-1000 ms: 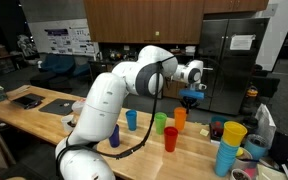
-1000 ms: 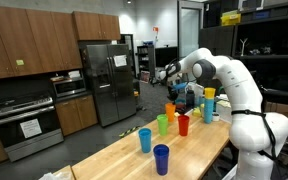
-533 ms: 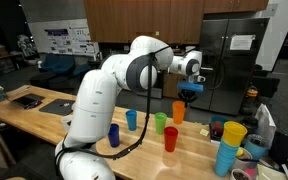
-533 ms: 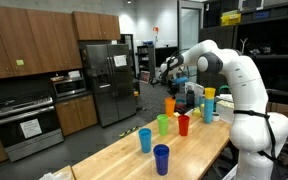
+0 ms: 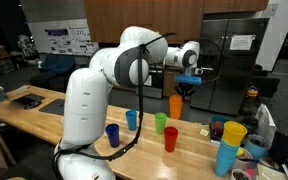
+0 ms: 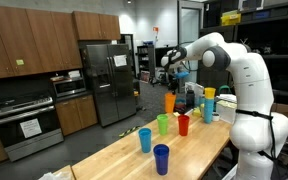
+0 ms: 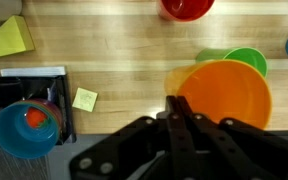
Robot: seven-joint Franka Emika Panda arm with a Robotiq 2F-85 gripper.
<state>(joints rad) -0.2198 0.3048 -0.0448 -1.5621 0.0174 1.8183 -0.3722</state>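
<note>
An orange cup [image 5: 175, 106] hangs a little above the wooden table [image 5: 44, 112], held by its rim. My gripper [image 5: 187, 91] is shut on that rim from above. In the wrist view the two fingers press together at the near left edge of the orange cup [image 7: 224, 95], with the gripper [image 7: 174, 100] pinching the wall. The other exterior view shows the gripper [image 6: 175, 84] high over the table's far end with the orange cup [image 6: 169, 102] below it. A green cup [image 7: 246, 60] stands below and to the left of the orange one.
On the table stand a green cup [image 5: 160, 122], a red cup [image 5: 170, 139], a light blue cup [image 5: 131, 119] and a dark blue cup [image 5: 112, 135]. A stack of blue cups topped by yellow [image 5: 229, 148] and a blue bowl [image 7: 26, 128] sit near the table's end.
The arm has risen, lifting the orange cup higher above the table. The other cups have not moved.
</note>
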